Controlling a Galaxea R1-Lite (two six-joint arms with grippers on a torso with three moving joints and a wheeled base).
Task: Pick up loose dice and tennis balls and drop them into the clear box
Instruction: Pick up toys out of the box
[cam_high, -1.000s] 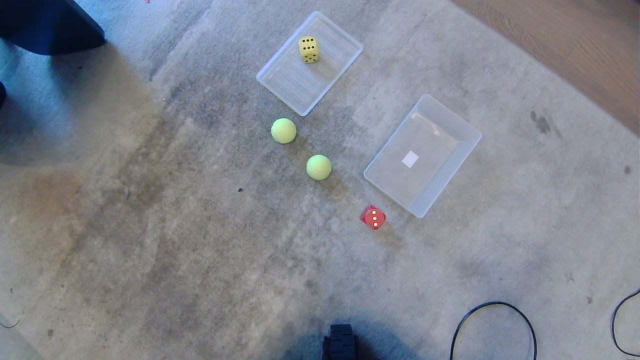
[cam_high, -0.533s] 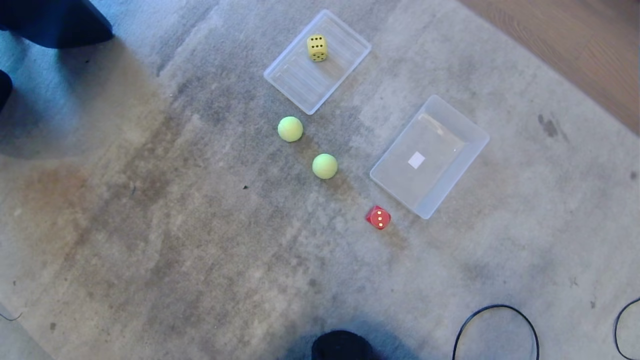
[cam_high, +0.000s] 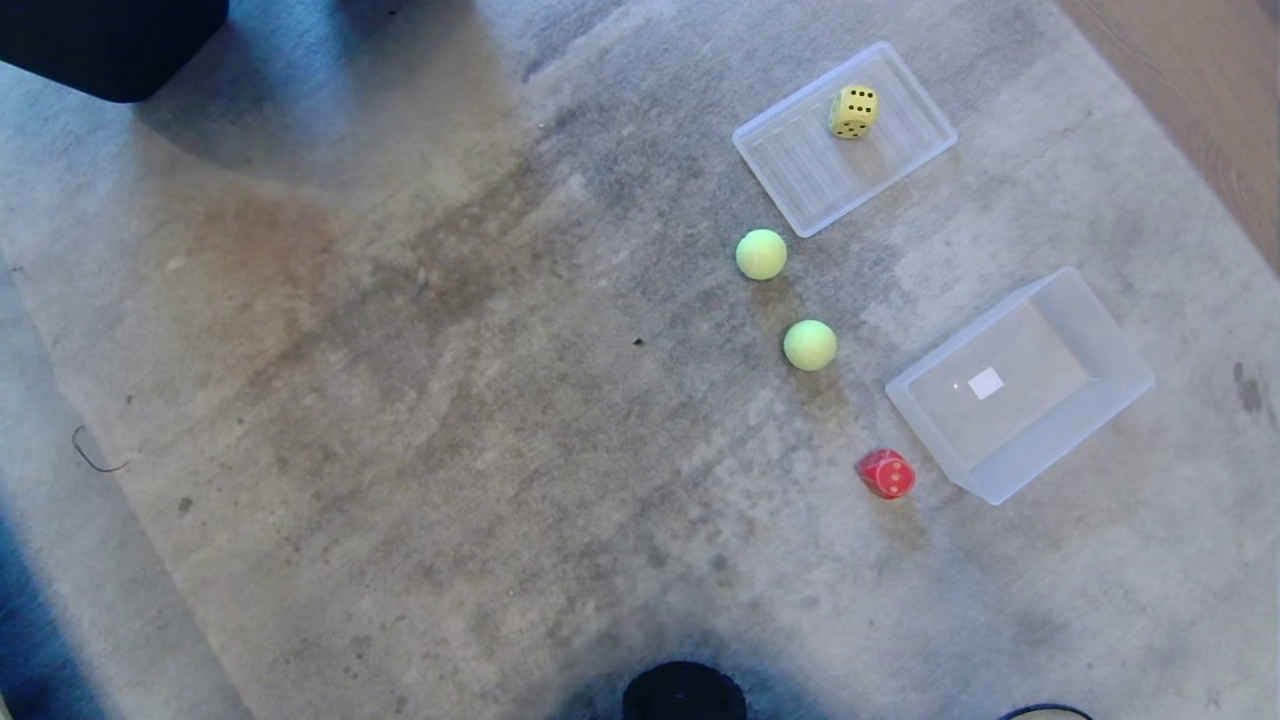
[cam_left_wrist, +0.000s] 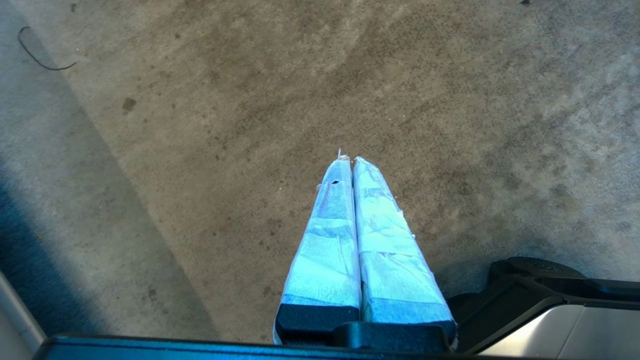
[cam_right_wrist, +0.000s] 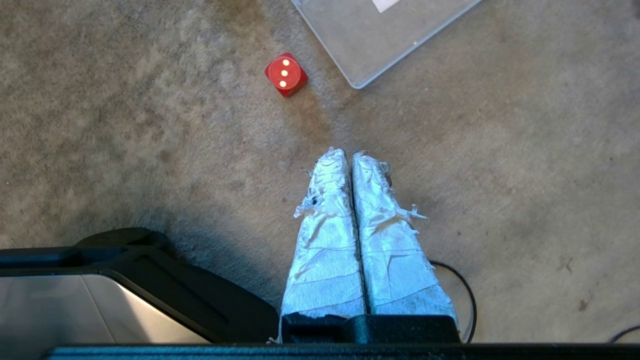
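Stained carpet (cam_high: 450, 400) carries tennis balls (cam_high: 761, 254), red die (cam_high: 886, 473), clear box (cam_high: 1020, 385), lid (cam_high: 800, 170).

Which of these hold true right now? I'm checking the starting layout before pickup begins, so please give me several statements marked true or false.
1. The clear box holds no dice or balls. True.
2. The yellow die lies on the carpet. False: it sits on the ribbed clear lid.
3. The red die is inside the box. False: it lies on the carpet beside it.
4. Both tennis balls lie loose on the carpet. True.
5. The right gripper has its jaws shut and empty. True.
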